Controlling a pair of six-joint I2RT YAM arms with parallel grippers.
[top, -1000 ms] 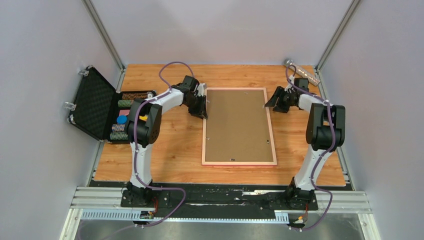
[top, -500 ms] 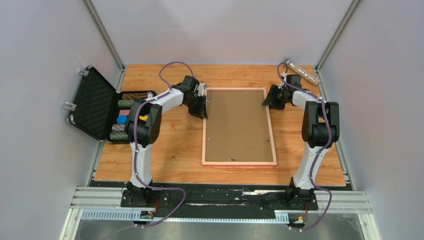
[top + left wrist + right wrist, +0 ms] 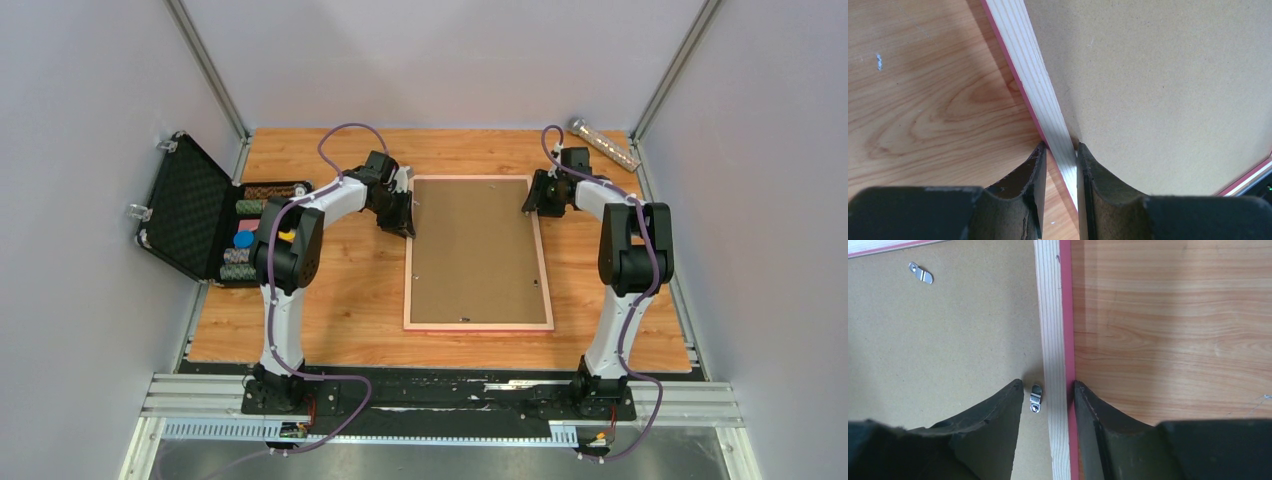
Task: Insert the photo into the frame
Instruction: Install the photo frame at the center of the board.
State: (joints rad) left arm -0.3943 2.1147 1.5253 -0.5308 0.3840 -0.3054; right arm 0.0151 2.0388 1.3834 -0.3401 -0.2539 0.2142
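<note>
Face-down frame [image 3: 478,325]: left end effector [image 3: 1060,147] clamps its left rail, right end effector [image 3: 1047,384] straddles the right rail, unclenched.

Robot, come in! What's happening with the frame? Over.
Left gripper clamped on frame rail. Right gripper open, straddling opposite rail. Backing board sits in frame; photo unseen.

frame [image 3: 543,270] flat at centre of table [image 3: 350,290], backing board [image 3: 478,250] in it. left gripper [image 3: 1060,150] straddles left rail, right gripper [image 3: 1048,387] right rail (both near far end). case [image 3: 190,215] at table's left edge, chips [image 3: 245,240] inside. bar [image 3: 605,145] in far-right corner.
</note>
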